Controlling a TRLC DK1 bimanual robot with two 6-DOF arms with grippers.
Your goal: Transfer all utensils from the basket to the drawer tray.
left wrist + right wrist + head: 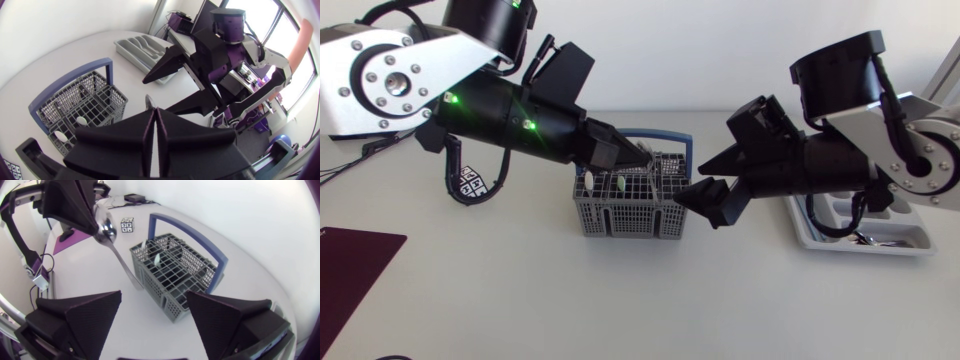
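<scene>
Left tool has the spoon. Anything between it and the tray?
Yes. The open right tool hangs beside the basket, between the spoon and the tray. The right arm also lies over part of the tray.

A grid pattern is shown by the grey plastic cutlery basket, its hoop handle blue. A silver metal spoon, a black-and-white patterned cube and a dark maroon mat are seen.
</scene>
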